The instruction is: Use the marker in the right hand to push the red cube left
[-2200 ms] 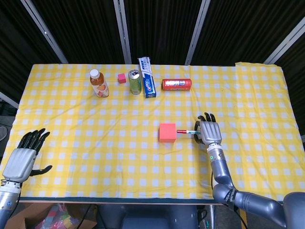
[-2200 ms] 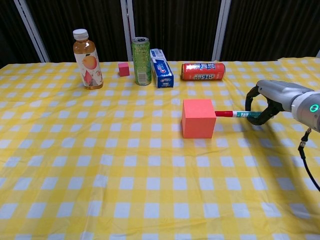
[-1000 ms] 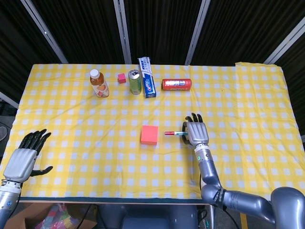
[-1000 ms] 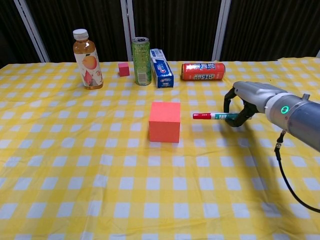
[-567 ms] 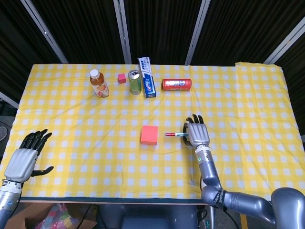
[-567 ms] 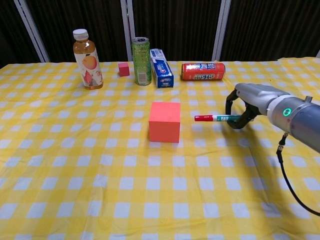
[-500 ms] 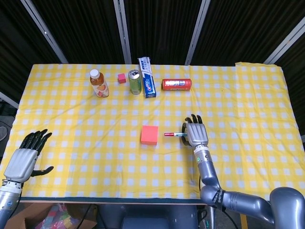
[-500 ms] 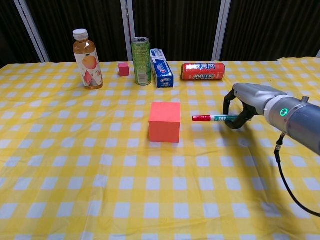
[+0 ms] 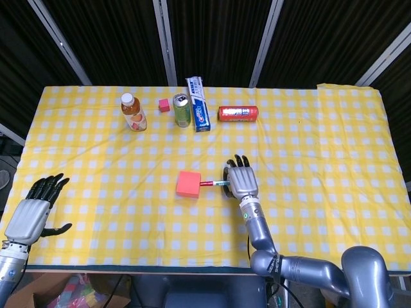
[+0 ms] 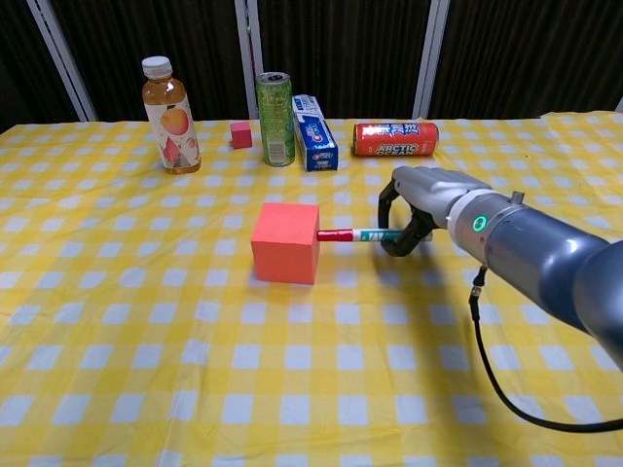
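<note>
We see our right hand [image 10: 421,206], fingers curled around the marker [image 10: 352,234], its red tip against the red cube [image 10: 284,242]; we judge the push underway.

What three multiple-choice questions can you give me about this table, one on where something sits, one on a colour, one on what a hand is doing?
1. Where is the marker tip?
A. Against the big red cube's right side
B. On the lying red can
C. Under the juice bottle

2. What colour is the upright can?
A. Blue
B. Green
C. White

3. What is the right hand doing?
A. Resting open
B. Holding the cube
C. Holding the marker

Answers:
1. A: the red-capped marker meets the big red cube.
2. B: the upright can is green.
3. C: the right hand grips the marker.
</note>
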Robot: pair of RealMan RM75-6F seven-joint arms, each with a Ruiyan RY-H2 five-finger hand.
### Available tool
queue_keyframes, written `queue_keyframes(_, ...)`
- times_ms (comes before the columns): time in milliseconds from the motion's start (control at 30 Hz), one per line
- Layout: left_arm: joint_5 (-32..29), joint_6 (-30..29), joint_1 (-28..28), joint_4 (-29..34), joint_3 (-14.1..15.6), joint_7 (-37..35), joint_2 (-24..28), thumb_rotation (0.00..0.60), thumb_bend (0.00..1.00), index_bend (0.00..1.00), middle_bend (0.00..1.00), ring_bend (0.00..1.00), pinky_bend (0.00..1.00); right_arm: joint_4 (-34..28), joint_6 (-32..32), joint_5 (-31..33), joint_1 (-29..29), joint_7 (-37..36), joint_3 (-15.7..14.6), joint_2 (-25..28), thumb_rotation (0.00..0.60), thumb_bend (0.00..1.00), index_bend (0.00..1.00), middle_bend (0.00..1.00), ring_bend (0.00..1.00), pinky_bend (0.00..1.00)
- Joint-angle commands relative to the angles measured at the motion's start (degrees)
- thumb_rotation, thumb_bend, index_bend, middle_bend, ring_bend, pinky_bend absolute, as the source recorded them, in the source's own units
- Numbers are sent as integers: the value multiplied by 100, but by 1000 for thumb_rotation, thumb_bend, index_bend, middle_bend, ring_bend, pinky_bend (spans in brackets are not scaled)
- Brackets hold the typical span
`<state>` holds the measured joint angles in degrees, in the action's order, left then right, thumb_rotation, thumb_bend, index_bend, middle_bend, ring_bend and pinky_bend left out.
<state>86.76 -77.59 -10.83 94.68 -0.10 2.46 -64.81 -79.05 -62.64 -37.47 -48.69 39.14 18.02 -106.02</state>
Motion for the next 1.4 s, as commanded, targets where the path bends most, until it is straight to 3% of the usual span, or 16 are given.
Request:
queue_keyframes(33, -2, 0, 1, 6, 1, 8, 1, 600, 0, 0, 0, 0, 0, -10, -31, 15, -50, 39, 17, -80, 600, 530, 579, 222, 0, 0)
queue_keyframes(867, -6, -11, 6, 29, 9, 86, -10, 600, 0, 0, 0, 0, 0, -439, -608, 87, 433, 100, -215, 336, 600, 533, 579, 227, 0, 0)
queue_keyframes(1167, 10, -19, 10, 42, 15, 34, 8, 600, 0, 0, 0, 0, 0, -435, -809, 140, 406, 284, -169, 105, 600, 539, 587, 227, 0, 0)
queue_keyframes(1400, -41, 30, -3, 60, 5, -38, 31, 600, 0, 0, 0, 0, 0, -207, -780, 288, 145, 482, 77, -304, 600, 540, 589, 227, 0, 0)
